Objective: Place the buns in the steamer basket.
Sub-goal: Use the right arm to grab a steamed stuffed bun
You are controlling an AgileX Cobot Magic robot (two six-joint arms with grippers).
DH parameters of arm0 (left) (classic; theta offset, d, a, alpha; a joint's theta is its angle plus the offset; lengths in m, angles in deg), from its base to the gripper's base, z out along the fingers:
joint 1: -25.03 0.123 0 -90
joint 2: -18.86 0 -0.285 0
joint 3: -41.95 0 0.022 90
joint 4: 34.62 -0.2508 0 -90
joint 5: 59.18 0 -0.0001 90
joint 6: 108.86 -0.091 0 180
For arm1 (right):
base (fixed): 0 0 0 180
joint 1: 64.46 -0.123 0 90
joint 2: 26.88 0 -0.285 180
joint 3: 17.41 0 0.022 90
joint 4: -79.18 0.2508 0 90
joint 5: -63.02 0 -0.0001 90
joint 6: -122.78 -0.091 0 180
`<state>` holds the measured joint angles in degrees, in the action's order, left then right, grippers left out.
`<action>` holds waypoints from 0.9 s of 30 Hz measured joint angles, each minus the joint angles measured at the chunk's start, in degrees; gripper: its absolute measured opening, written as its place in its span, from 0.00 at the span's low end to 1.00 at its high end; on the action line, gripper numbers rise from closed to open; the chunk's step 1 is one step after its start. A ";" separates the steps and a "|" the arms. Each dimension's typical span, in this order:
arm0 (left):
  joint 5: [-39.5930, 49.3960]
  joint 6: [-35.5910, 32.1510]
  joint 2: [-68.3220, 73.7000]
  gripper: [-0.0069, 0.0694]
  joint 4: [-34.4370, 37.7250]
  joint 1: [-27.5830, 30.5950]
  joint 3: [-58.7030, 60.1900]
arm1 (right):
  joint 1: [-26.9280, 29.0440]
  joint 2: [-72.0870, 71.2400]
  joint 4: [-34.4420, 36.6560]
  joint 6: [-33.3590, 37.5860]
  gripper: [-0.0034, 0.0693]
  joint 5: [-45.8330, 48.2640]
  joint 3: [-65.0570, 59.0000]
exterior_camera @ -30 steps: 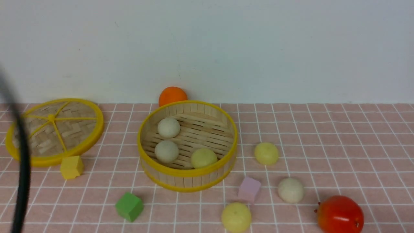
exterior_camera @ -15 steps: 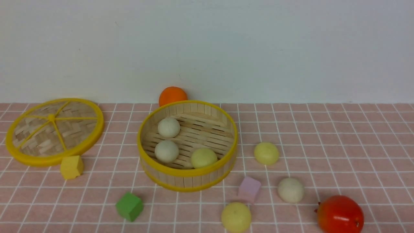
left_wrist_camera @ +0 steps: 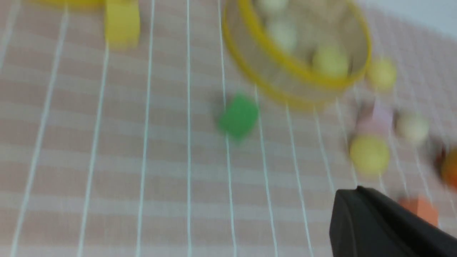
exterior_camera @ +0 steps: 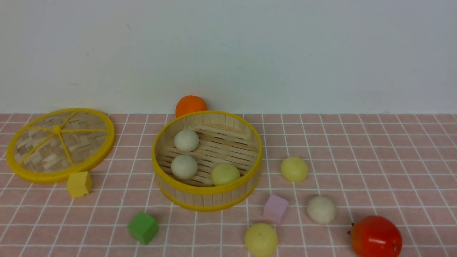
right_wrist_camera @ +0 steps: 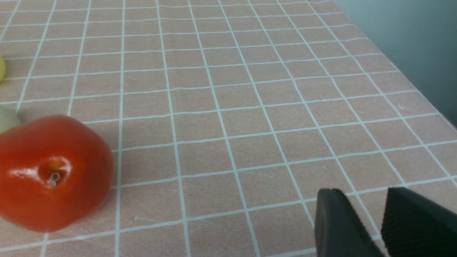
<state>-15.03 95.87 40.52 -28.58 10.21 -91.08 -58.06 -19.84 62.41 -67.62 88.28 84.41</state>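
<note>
We see a plain, pale wall rising straight behind the desk, whose top is covered in pink squares ruled by thin white lines. Soft, even light leaves only faint shadows.

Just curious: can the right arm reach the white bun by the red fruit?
Probably yes: the white bun sits in the open on that arm's side, the red fruit beside it, not touching.

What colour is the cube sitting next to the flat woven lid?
Yellow. The cube beside the lid shows best in the front view.
</note>
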 joint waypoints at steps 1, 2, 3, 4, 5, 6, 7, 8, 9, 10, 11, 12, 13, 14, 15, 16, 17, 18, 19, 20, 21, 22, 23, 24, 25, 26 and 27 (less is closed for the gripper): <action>-4.26 -0.05 -0.04 0.11 -1.74 0.16 1.58 | 0.00 0.00 0.00 0.00 0.38 0.00 0.00; -7.05 -0.20 -0.12 0.11 -2.82 0.61 2.77 | 0.00 0.00 0.00 0.00 0.38 0.00 0.00; -9.55 -0.61 -0.36 0.11 -3.84 1.49 4.19 | 0.00 0.00 0.00 0.00 0.38 0.00 0.00; -10.44 -0.82 -0.42 0.11 -4.00 1.70 4.48 | 0.00 0.00 0.00 0.00 0.38 0.00 0.00; -13.85 -2.19 -1.35 0.11 -5.11 4.26 7.60 | 0.00 0.00 0.00 0.00 0.38 0.00 0.00; -15.03 -2.85 -2.28 0.11 -5.39 5.98 9.57 | 0.00 0.00 0.00 0.00 0.38 0.00 0.00; -16.18 -3.68 -3.50 0.11 -5.65 7.72 11.65 | 0.00 0.00 0.00 0.00 0.38 0.00 0.00; -17.14 -4.52 -4.98 0.11 -6.04 9.31 13.84 | 0.00 0.00 0.00 0.00 0.38 0.00 0.00; -17.72 -5.09 -6.24 0.11 -6.04 10.42 15.62 | 0.00 0.00 0.00 0.00 0.38 0.00 0.00; -17.83 -5.20 -6.57 0.11 -6.04 10.67 16.07 | 0.00 0.00 0.00 0.00 0.38 0.00 0.00; -18.24 -5.59 -8.97 0.11 -6.04 12.09 19.40 | 0.00 0.00 0.00 0.00 0.38 0.00 0.00; -18.38 -5.68 -10.65 0.11 -6.04 12.50 21.90 | 0.00 0.00 0.00 0.00 0.38 0.00 0.00; -18.45 -5.87 -12.72 0.11 -6.04 12.74 25.51 | 0.00 0.00 0.00 0.00 0.38 0.00 0.00; -18.45 -5.87 -12.97 0.11 -6.04 12.74 26.03 | 0.00 0.00 0.00 0.00 0.38 0.00 0.00; -18.97 -5.98 -14.03 0.11 -6.04 12.82 29.32 | 0.00 0.00 0.00 0.00 0.38 0.00 0.00; -18.97 -5.98 -14.19 0.11 -6.04 12.82 30.03 | 0.00 0.00 0.00 0.00 0.38 0.00 0.00; -21.48 -6.09 -14.37 0.11 -6.62 12.82 30.81 | 0.00 0.00 0.00 0.00 0.38 -0.04 0.00; -22.81 -6.09 -14.42 0.11 -6.84 12.87 31.00 | 0.00 0.00 -0.05 0.00 0.38 0.02 0.00; -23.44 -6.09 -14.42 0.11 -6.89 12.87 31.14 | 0.00 0.00 -0.05 0.00 0.38 0.02 0.00; -23.90 -6.09 -14.42 0.11 -6.89 12.87 31.30 | 0.00 0.00 -0.05 0.00 0.38 0.02 0.00; -24.18 -6.09 -14.42 0.11 -6.89 12.87 31.35 | 0.00 0.00 -0.05 0.00 0.38 0.02 0.00; -24.39 -6.09 -14.42 0.11 -6.89 12.87 31.38 | 0.00 0.00 -0.05 0.00 0.38 0.02 0.00; -24.52 -6.09 -14.42 0.11 -6.91 12.87 31.44 | 0.00 0.00 -0.05 0.00 0.38 0.02 0.00; -24.62 -6.09 -14.42 0.11 -6.91 12.87 31.44 | 0.00 0.00 -0.05 0.00 0.38 0.02 0.00; -24.62 -6.09 -14.42 0.11 -6.91 12.87 31.44 | 0.00 0.00 -0.05 0.00 0.38 0.02 0.00; -24.62 -6.09 -14.42 0.11 -6.91 12.87 31.44 | 0.00 0.00 -0.05 0.00 0.38 0.02 0.00; -24.62 -6.09 -14.42 0.11 -6.91 12.87 31.44 | 0.00 0.00 -0.05 0.00 0.38 0.02 0.00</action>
<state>-39.65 89.78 26.10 -35.49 23.07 -59.64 -58.06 -19.84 62.36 -67.62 88.30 84.41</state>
